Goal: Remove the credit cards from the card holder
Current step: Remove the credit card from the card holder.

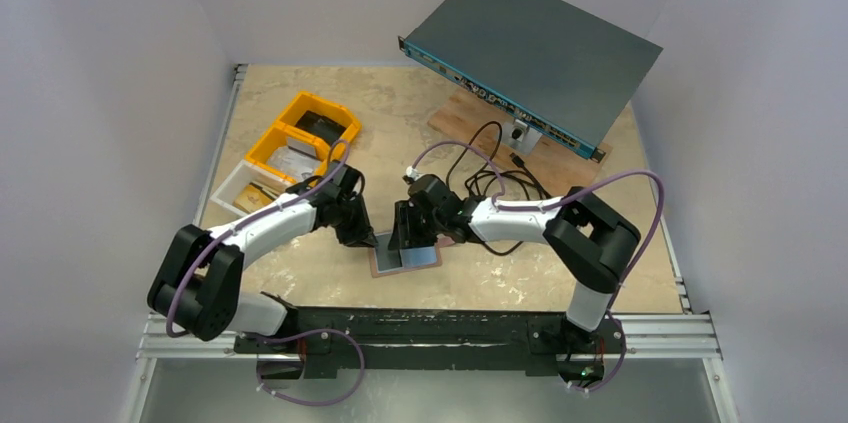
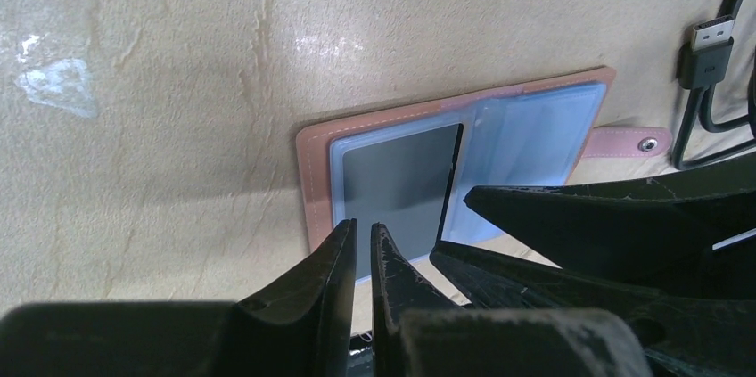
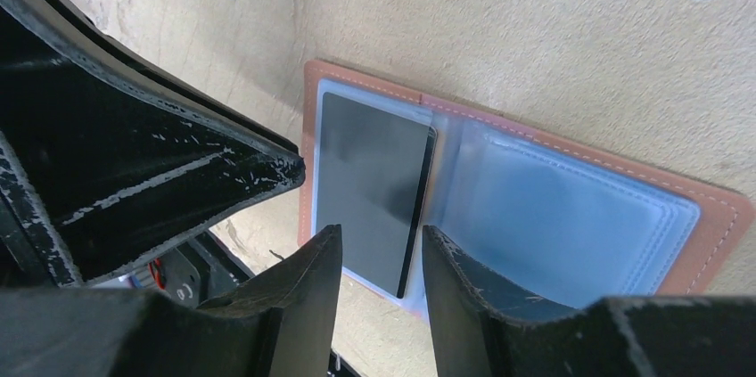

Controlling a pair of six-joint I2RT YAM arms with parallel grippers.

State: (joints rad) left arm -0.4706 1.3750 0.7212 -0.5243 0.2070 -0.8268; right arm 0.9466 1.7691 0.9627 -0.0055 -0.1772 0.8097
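The card holder (image 1: 405,259) lies open and flat on the table, its tan-pink rim (image 2: 312,183) framing pale blue-grey sleeves (image 2: 535,136). A dark credit card (image 2: 397,185) lies on its left page, also seen in the right wrist view (image 3: 370,190). Whether the right-page sleeves (image 3: 571,217) hold cards I cannot tell. My left gripper (image 2: 364,227) hovers over the dark card's near edge, its jaws a thin slit apart with nothing between them. My right gripper (image 3: 382,233) is open over the dark card's inner edge by the fold, holding nothing. In the top view both grippers (image 1: 365,238) (image 1: 405,233) meet over the holder.
The holder's snap strap (image 2: 637,142) points toward black cables (image 1: 495,178) and a USB plug (image 2: 709,52). Yellow bins (image 1: 305,133) and a white tray (image 1: 235,193) stand at the back left. A network switch (image 1: 530,48) rests on a wooden board (image 1: 470,118) at the back right.
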